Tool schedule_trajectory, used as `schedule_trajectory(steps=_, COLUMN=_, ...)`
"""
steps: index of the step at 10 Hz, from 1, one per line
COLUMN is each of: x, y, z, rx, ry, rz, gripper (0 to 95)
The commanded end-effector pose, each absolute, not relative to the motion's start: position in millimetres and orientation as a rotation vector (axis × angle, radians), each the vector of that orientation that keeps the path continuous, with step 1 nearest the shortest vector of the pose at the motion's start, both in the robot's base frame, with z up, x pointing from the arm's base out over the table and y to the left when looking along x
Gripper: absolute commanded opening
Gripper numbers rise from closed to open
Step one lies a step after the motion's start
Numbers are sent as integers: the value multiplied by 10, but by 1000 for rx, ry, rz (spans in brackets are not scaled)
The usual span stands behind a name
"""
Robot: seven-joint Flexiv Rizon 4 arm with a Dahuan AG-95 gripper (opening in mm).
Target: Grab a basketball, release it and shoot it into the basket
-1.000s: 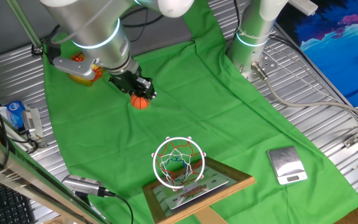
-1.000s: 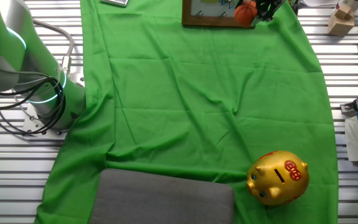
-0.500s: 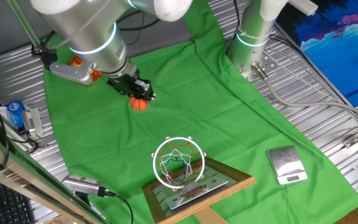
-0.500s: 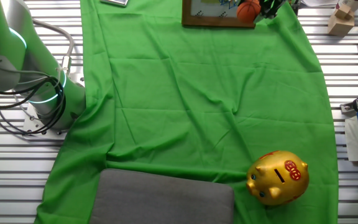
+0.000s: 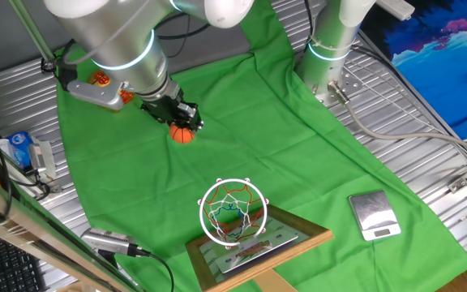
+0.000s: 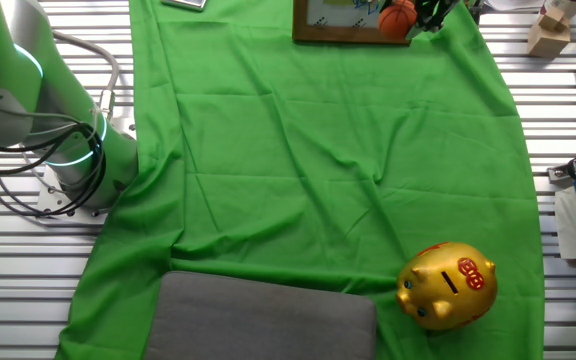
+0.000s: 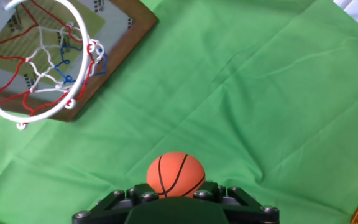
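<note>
The small orange basketball [image 5: 183, 135] sits between the black fingers of my gripper [image 5: 182, 127], held above the green cloth. The hand view shows the ball [image 7: 175, 175] clamped at the tips of the gripper [image 7: 175, 188]. The basket has a white ring [image 5: 232, 212] with a red, white and blue net on a wooden-framed backboard [image 5: 258, 246], and it lies nearer the camera and to the right of the ball. In the hand view the ring [image 7: 30, 62] is at the upper left. In the other fixed view the ball [image 6: 397, 17] shows at the top edge against the backboard [image 6: 338, 22].
A gold-and-red piggy bank [image 6: 446, 285] stands on the cloth, partly hidden behind the arm in one fixed view [image 5: 102, 79]. A silver scale [image 5: 373, 214] lies right of the basket. A second arm's base [image 5: 327, 49], a grey pad [image 6: 263, 320] and a carton [image 5: 23, 150] stand around.
The arm's upper links have shifted a little to the left. The gripper and the ball stay almost in the same place.
</note>
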State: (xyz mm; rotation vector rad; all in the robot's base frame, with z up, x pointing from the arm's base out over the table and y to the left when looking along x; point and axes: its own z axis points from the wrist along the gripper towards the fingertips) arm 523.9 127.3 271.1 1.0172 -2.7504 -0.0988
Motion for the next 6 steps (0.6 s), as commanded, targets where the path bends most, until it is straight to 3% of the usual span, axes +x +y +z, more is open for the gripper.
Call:
schedule_trajectory(steps=1, x=5230, y=1270, z=2709, rx=911, ry=-2806, rz=-207, gripper=0)
schedule_trajectory(steps=6, x=5230, y=1270, z=2709, rx=1017, ry=-2796, rz=-276, gripper=0)
